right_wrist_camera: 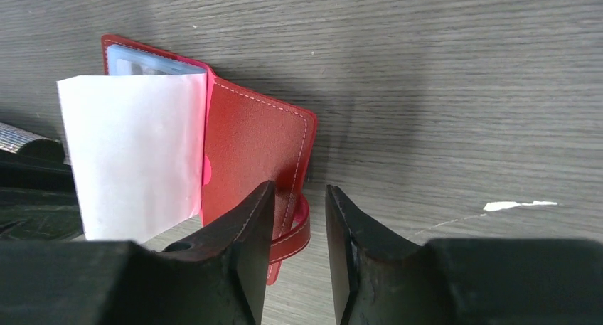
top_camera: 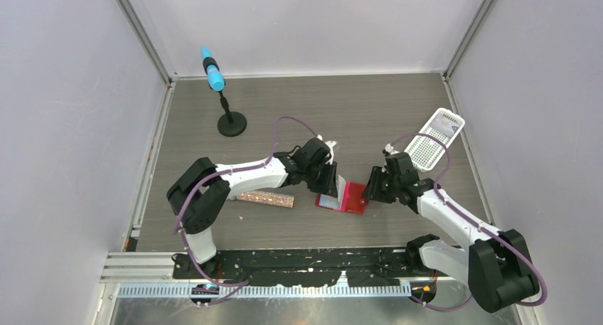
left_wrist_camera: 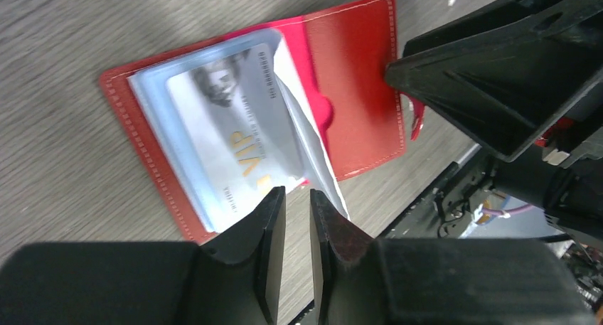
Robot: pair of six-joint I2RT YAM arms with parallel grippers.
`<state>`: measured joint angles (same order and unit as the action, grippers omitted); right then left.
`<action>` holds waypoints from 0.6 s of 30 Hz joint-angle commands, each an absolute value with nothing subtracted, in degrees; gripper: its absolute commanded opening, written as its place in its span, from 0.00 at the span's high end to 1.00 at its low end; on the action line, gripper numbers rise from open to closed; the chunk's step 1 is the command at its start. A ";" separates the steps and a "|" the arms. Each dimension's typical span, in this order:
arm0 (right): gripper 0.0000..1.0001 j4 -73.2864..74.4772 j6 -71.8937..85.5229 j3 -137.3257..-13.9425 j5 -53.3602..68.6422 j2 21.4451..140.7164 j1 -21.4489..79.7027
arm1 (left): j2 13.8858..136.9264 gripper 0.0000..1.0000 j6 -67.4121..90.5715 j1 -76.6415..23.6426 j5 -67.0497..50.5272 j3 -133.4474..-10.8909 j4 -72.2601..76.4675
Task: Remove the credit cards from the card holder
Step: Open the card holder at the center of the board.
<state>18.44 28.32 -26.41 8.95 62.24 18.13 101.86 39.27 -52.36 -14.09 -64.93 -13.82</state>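
The left gripper point(left_wrist_camera: 297, 200) is hovering at the near edge of the open card holder point(left_wrist_camera: 355, 76). Its jaws are standing almost together, with only a thin slit between them. Their tips are reaching the lower edge of the credit cards point(left_wrist_camera: 227, 126), but I cannot tell if a card corner is really being pinched there. The right gripper point(right_wrist_camera: 300, 193) is working at the opposite side. Its jaws are standing partly apart, the red strap point(right_wrist_camera: 297, 229) of the holder is lying loose in the gap, and one tip is touching the edge of the red cover, it seems to keep the holder from sliding. The holder is lying open on the worktop point(top_camera: 355, 112) between the two arms. The top card, silver and marked VIP, is sitting in the light blue pocket, and a white card point(right_wrist_camera: 135, 154) is standing up from the fold, partly lifted. No card is showing on the worktop outside the holder and the white basket. In my judgement the task is under way: a card is already in the white basket, and others are still waiting to be drawn.
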 commanded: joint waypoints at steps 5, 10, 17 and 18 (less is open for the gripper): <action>0.52 24.76 27.65 -30.56 8.26 53.01 17.84 | 104.50 0.77 40.08 -54.48 -19.68 -68.64 -7.09; 0.50 28.31 27.28 -32.74 10.67 47.56 17.84 | 106.72 0.77 39.90 -56.42 -19.79 -70.46 -6.46; 0.64 26.37 29.63 -32.55 15.83 42.59 17.84 | 110.26 0.76 40.39 -57.60 -19.19 -71.37 -5.66; 0.66 25.80 30.37 -32.00 16.83 42.52 17.84 | 110.56 0.76 40.24 -57.76 -18.90 -71.37 -5.63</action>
<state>27.35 28.60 -30.98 12.56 43.90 18.13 109.58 40.12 -57.17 -18.39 -69.56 -8.36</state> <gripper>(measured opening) 0.371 0.237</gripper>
